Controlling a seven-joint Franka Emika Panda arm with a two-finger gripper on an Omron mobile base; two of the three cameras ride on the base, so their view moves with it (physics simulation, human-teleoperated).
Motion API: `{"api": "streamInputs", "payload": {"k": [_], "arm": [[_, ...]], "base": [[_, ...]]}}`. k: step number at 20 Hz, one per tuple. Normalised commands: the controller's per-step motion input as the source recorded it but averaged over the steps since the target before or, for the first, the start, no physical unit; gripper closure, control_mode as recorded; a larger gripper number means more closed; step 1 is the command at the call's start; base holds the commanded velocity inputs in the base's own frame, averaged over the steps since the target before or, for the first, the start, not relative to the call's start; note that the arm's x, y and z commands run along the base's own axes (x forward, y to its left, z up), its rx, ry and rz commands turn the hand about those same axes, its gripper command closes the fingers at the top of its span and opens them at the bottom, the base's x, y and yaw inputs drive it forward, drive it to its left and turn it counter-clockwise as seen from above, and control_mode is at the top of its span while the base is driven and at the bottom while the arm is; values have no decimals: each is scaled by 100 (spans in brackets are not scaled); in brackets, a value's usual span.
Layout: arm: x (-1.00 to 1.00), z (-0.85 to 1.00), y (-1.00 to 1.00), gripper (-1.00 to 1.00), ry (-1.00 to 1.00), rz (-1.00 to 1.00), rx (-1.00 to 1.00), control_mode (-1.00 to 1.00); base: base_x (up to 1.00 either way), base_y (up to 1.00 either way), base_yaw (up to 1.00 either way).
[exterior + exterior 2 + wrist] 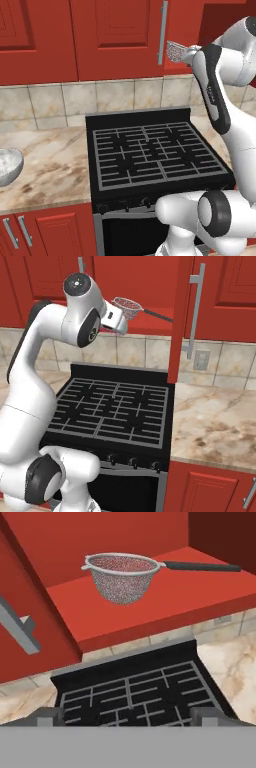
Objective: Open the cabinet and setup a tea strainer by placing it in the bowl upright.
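Up on the shelf point(150, 612) of the cabinet point(115, 35), with one door point(181, 331) swung open: strainer point(122, 579), standing upright, touching nothing but the shelf. Far off to the left on the counter point(50, 165), past the stove point(155, 150): bowl point(9, 167). Just in front of the strainer, not touching it: gripper point(127, 716), jaws spread wide, holding nothing.

Next, most likely, the grab. Keep clear of the open door. Move in slow and level over the shelf edge. Put one finger on each side of the mesh cup's rim, or of the thin dark handle point(200, 566). Squeeze softly, to keep from bending the wire or letting it slip. Lift straight up, no tipping.

Counting, big to small: one cabinet with two doors on it and two long silver bars; one stove; one bowl; one strainer; one gripper with two fingers.
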Motion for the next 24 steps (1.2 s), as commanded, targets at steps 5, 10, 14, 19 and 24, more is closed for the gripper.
{"api": "streamInputs", "payload": {"k": [5, 10, 14, 19, 24], "arm": [[0, 69, 32, -100, -7, 3, -17, -100], [1, 45, 43, -100, 0, 0, -3, -100], [0, 44, 44, -100, 0, 0, 0, -100], [14, 21, 43, -100, -4, 0, 0, -100], [40, -3, 25, -100, -1, 2, -5, -100]], "base": [[0, 0, 0], [0, 0, 0], [0, 0, 0], [0, 0, 0], [0, 0, 0]]}}
